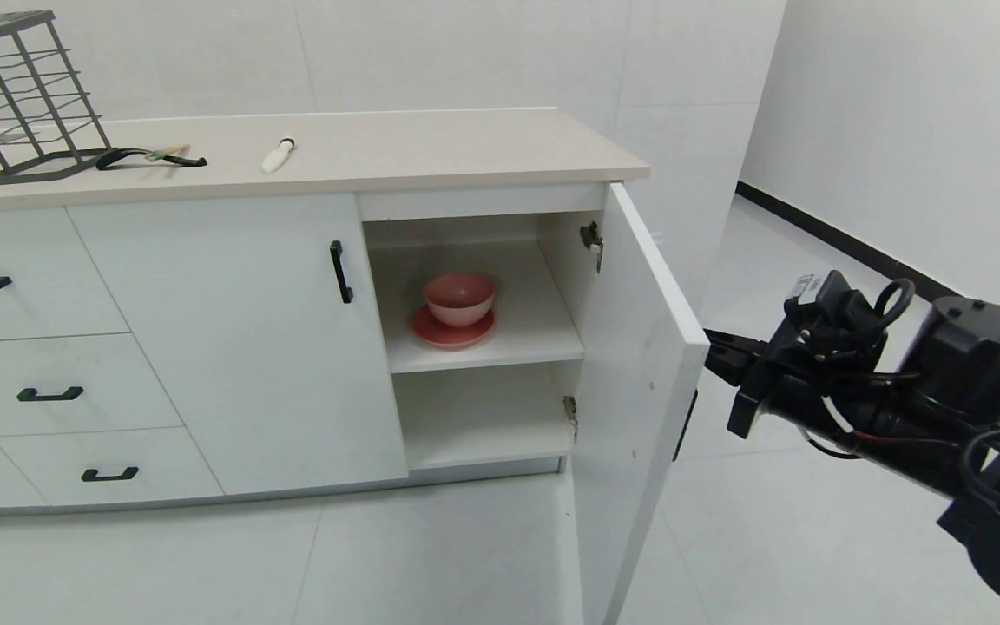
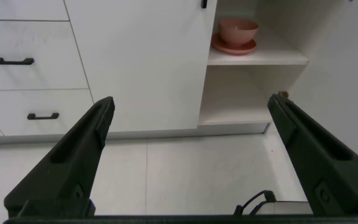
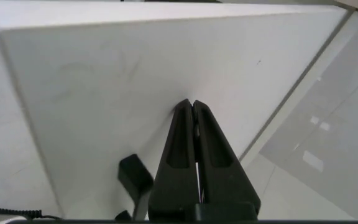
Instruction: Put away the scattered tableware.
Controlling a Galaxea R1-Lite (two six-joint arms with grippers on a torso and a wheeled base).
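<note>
My right claw [image 3: 192, 106] is closed, its two black fingers pressed flat together with nothing between them, the tips touching the outer face of the open cabinet door [image 3: 135, 68]. The door's black handle [image 3: 135, 177] sits just beside the fingers, not inside them. In the head view this claw [image 1: 720, 356] meets the door [image 1: 630, 347] from the right, and the door stands swung out toward me on its hinges. My left claw [image 2: 191, 102] is open, fingers spread wide apart and holding nothing, hanging above the pale floor tiles and facing the cabinet front. Inside the opened compartment, on the upper shelf [image 1: 526, 334], a pink bowl [image 1: 458, 298] sits on a red plate [image 1: 452, 332], both upright and toward the left of the shelf; the left wrist view shows the same pair, bowl [image 2: 238, 30] on plate [image 2: 234, 47]. To the left of the compartment is a closed white door [image 1: 240, 347] with a black vertical handle [image 1: 341, 272], and further left a stack of drawers [image 1: 49, 382]. On the countertop [image 1: 465, 143] above lie a small white-handled utensil [image 1: 278, 156] and, near it on the left, a black utensil [image 1: 148, 158], which rests just beside a dark wire rack [image 1: 23, 95]
</note>
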